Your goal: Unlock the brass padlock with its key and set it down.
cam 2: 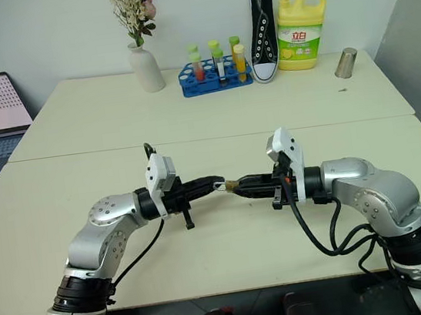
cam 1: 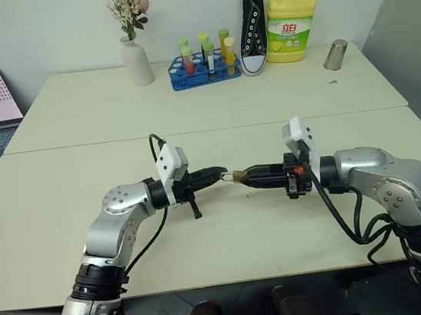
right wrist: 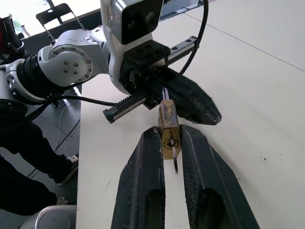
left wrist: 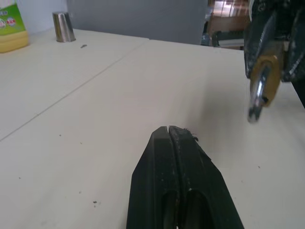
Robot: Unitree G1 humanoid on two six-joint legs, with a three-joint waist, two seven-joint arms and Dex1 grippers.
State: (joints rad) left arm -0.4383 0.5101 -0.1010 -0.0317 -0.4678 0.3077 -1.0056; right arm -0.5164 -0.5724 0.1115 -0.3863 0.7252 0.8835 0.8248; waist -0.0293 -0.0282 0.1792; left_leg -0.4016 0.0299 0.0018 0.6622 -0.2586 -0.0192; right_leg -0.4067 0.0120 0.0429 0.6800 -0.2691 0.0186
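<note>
Brass padlock [right wrist: 168,131] pinched between right fingers [right wrist: 143,176] — left fingers [left wrist: 178,176] clenched, holding nothing.

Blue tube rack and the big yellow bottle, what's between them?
A black sneaker with white laces, standing on end against the wall, sits between the blue tube rack and the yellow detergent bottle. Both eye views show it.
</note>
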